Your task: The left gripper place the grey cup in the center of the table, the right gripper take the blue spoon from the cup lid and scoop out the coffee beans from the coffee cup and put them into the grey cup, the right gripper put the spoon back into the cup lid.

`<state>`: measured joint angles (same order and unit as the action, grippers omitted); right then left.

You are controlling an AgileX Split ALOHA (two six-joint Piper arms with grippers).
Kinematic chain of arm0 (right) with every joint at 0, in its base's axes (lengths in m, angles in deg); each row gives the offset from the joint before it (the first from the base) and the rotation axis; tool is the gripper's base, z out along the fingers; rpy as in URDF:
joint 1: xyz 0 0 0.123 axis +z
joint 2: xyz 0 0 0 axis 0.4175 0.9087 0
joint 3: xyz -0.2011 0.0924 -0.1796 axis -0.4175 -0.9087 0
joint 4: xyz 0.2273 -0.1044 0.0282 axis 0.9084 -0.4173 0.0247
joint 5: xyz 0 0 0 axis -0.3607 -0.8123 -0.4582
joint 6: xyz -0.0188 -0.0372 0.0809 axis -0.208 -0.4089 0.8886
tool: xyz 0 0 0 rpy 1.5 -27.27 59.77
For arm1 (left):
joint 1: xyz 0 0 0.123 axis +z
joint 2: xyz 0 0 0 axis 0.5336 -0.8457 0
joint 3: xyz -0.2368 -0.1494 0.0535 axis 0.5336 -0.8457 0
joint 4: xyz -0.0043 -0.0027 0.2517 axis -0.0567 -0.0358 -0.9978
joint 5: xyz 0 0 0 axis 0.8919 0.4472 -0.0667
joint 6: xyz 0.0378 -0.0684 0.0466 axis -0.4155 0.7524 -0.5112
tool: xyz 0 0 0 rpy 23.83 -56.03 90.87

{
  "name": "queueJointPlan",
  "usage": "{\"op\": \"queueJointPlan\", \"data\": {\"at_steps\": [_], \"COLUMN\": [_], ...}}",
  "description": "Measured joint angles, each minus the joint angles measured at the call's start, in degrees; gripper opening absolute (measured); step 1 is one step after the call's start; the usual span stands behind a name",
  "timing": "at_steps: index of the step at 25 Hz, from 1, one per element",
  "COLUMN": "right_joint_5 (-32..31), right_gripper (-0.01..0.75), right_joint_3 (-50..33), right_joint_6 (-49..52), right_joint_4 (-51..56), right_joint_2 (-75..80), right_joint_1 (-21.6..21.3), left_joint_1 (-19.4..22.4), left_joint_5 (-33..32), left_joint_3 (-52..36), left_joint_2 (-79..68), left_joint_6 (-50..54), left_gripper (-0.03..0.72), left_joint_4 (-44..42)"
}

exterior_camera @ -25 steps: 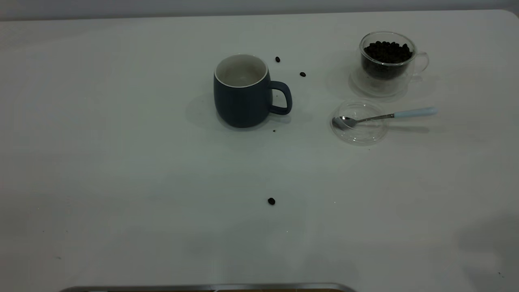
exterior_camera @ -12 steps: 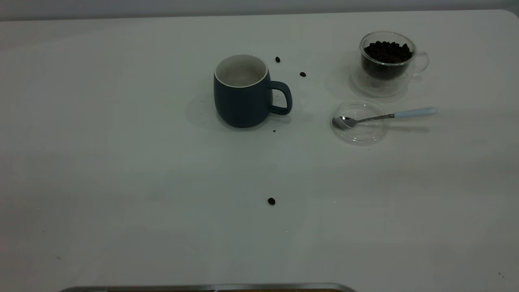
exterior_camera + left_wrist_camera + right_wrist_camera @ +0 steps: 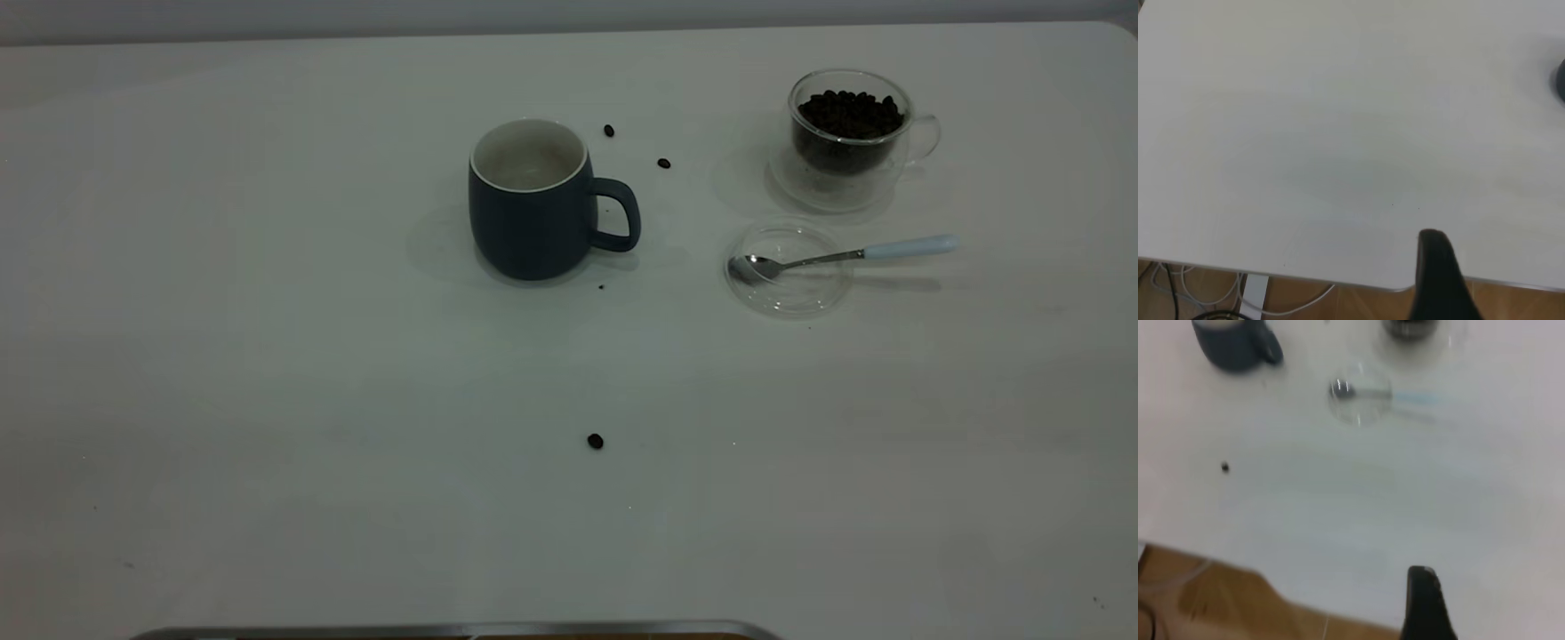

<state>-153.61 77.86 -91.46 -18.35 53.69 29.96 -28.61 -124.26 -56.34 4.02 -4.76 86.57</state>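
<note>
Pale blue marks the handle of the spoon (image 3: 840, 256), whose steel bowl rests in the clear cup lid (image 3: 788, 268) while the handle runs out over the rim toward 3 o'clock, its long axis lying almost straight across the table (image 3: 267, 373). The glass coffee cup (image 3: 849, 133), full of beans, stands just beyond the lid at about 1 o'clock from it. The grey cup (image 3: 532, 200) sits near the table's middle, handle toward 3 o'clock, well apart from the lid at its 9 o'clock. Neither gripper shows in the exterior view; each wrist view catches only one dark finger (image 3: 1425, 603) over the near table edge, so I cannot tell whether the fingers are open. The right arm looks nearer the spoon. Stray beans (image 3: 595, 441) dot the white table.
</note>
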Motion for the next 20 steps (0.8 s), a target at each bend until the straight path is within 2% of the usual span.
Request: {"op": "queueJointPlan", "data": {"at_steps": [4,20], "right_joint_5": [-0.61,-0.67], "right_gripper": [0.551,0.551], "right_joint_3": [0.00,0.00], "right_joint_6": [0.00,0.03], "right_joint_4": [0.00,0.05], "right_joint_2": [-7.06,-7.13], "right_joint_1": [0.22,0.48], "left_joint_1": [0.00,0.00], "left_joint_5": [0.00,0.00], "left_joint_3": [0.00,0.00], "left_joint_2": [0.00,0.00], "left_joint_6": [0.00,0.00], "left_gripper": [0.514,0.514], "left_joint_4": [0.00,0.00]}}
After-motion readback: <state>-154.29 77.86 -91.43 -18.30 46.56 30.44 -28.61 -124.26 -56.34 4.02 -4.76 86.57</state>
